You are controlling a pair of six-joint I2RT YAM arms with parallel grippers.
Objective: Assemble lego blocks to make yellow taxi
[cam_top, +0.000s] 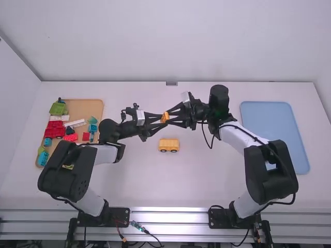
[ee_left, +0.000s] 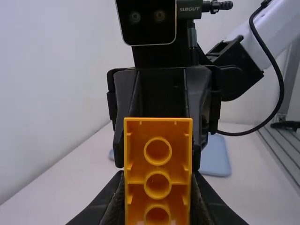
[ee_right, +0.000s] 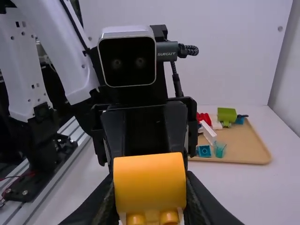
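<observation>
High view: left hand [cam_top: 159, 120] and right hand [cam_top: 171, 115] meet over the bench [cam_top: 201, 170], about midway between its side edges. Yellow-orange block [cam_top: 165, 117] between their fingertips, off the surface. The wheeled yellow piece [cam_top: 169, 145] sits on the bench on the near-edge side of that block, apart from both hands. Tan tray [cam_top: 83, 107] by the left edge, holding green, red, white and teal blocks; blue tray [cam_top: 269, 124] along the right edge.

Left wrist view: left hand [ee_left: 158, 197] pinching the block, one finger to each side. The block's hollow face, three round tubes in a row, is turned to this camera. Beyond it the right hand's fingers [ee_left: 125, 98] flank the block too; its tips lie partly behind.

Right wrist view: right hand [ee_right: 150, 197] also pinching the block, a finger at either side. Smooth, rounded face toward this camera. Left hand's fingers farther off, to both sides of the block. Tan tray with its blocks lies behind.
</observation>
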